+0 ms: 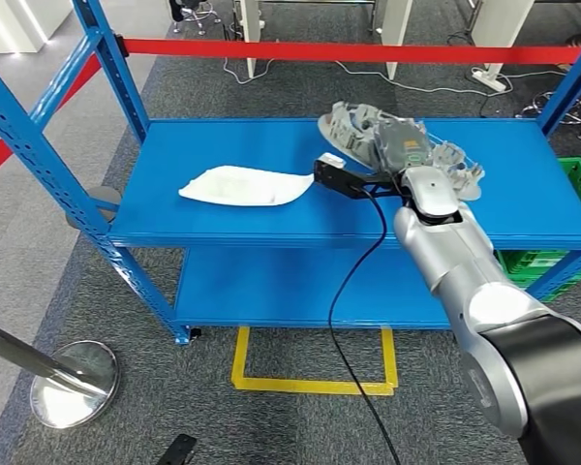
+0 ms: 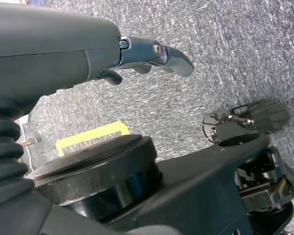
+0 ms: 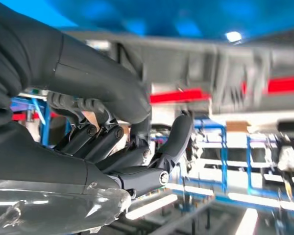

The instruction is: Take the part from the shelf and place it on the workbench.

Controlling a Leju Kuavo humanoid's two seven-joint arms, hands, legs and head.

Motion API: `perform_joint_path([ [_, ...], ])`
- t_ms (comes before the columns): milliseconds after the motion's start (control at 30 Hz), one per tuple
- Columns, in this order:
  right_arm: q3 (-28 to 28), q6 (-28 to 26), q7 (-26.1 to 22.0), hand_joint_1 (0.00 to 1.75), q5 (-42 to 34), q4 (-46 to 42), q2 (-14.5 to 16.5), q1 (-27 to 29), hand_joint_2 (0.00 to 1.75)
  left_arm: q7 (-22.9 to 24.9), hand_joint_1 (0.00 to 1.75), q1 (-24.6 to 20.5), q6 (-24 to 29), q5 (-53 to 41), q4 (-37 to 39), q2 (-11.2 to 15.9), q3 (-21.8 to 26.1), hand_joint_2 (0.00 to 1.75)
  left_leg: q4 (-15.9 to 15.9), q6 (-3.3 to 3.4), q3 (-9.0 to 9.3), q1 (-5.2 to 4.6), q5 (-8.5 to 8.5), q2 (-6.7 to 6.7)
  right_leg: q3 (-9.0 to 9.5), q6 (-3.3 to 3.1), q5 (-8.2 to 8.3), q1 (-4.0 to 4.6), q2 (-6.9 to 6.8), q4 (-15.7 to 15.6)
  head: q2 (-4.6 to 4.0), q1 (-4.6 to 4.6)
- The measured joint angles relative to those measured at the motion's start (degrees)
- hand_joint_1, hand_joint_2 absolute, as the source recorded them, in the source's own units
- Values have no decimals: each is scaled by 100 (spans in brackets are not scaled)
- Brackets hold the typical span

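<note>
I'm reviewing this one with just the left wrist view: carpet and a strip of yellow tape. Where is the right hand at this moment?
Observer: The right hand is up at the top level of the blue shelf, on a grey translucent part.
Operator: Does it have hold of that part?
Observer: I cannot tell. In the right wrist view its fingers are curled close to the part's edge, but a firm grip is not clear.
Operator: Is anything else on that level?
Observer: Yes, a white part lies to the left of the grey one, apart from the hand.
</note>
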Motion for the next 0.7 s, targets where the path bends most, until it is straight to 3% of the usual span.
perform_joint_path([
  [167, 131, -22, -38, 172, -208, -480, 86, 41, 175, -44, 0, 34, 49, 38, 0, 1, 61, 0, 0, 1, -3, 0, 1, 0, -4, 3, 0, -1, -1, -1, 0, -1],
  [300, 281, -33, -69, 166, -423, -803, 97, 79, 175, -93, 0, 56, 66, 55, 0, 2, 85, 175, 0, 1, -2, 1, 1, 1, -5, 3, 0, 0, 1, -1, 0, -1],
  [700, 867, -95, 44, 166, -1075, -1485, -6, 324, 175, -269, 0, 81, 268, 51, 0, 45, 177, 175, 1, 3, -2, 1, 2, 1, -6, 3, 3, -1, 1, -2, 0, -1],
])
